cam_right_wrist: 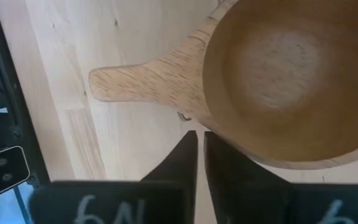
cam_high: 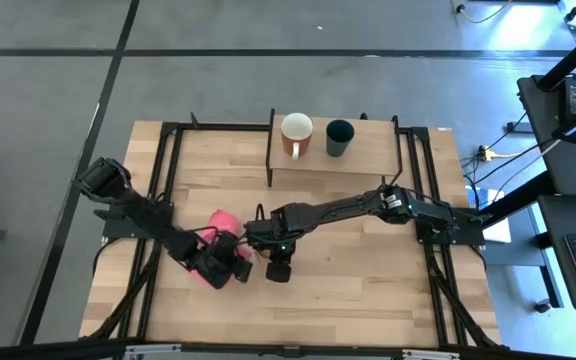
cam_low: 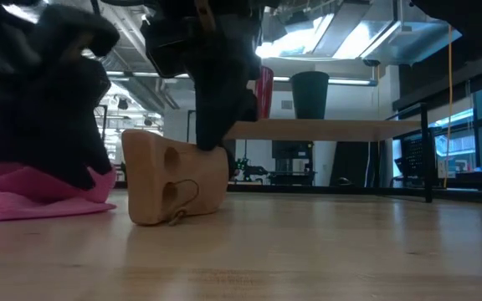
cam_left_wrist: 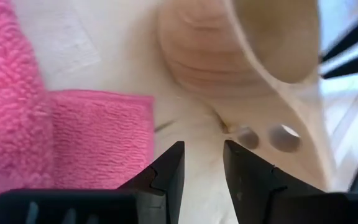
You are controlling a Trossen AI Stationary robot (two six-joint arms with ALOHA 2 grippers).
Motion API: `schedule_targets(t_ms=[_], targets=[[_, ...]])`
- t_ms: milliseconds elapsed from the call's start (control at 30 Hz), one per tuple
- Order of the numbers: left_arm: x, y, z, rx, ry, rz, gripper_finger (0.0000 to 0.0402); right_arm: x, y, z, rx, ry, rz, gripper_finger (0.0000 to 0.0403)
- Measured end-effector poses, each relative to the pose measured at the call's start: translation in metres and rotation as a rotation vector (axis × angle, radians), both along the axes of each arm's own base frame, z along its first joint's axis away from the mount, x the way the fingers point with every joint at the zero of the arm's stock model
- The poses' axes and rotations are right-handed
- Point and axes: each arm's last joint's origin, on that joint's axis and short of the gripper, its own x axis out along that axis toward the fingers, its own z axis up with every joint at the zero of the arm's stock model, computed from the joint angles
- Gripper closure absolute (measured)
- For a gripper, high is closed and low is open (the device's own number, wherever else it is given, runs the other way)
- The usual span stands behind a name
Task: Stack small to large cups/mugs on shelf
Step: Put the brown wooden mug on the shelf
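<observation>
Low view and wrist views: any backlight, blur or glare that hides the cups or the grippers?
Low view: bright ceiling lights and windows backlight it, so the arms are near-black silhouettes above the tan wooden cup with handle; the dark green cup on the raised wooden shelf looks almost black. Left wrist view: that cup and the pink cloth are soft. Right wrist view: sharp, no glare.

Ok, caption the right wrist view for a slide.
Right gripper, jaws nearly closed, beside the wooden cup on the table.

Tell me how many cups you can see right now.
3: the red mug and the dark green cup on the shelf, the wooden cup on the table beside the pink cloth.
</observation>
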Motion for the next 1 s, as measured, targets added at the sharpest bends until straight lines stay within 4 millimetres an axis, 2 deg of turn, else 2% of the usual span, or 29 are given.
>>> schedule_targets(t_ms=[300,433,733,867,1000], targets=[[0.005,-0.003,0.007,0.01,-0.031,0.015,0.0296,-0.004,-0.001,0.0,-0.016,0.036,-0.005,0.0311],[0.005,-0.003,0.007,0.013,-0.029,0.012,0.0296,-0.006,-0.002,0.01,-0.016,0.017,-0.013,0.0295],[0.004,-0.003,0.007,0.02,-0.023,0.01,0.0296,-0.012,-0.016,0.042,-0.128,-0.067,-0.085,0.0294],[0.004,-0.003,0.007,0.02,-0.023,0.01,0.0296,-0.011,-0.025,0.041,-0.101,-0.055,-0.096,0.0295],[0.004,-0.004,0.008,0.014,-0.031,0.007,0.0296,-0.012,-0.025,0.041,-0.104,-0.057,-0.038,0.0295]])
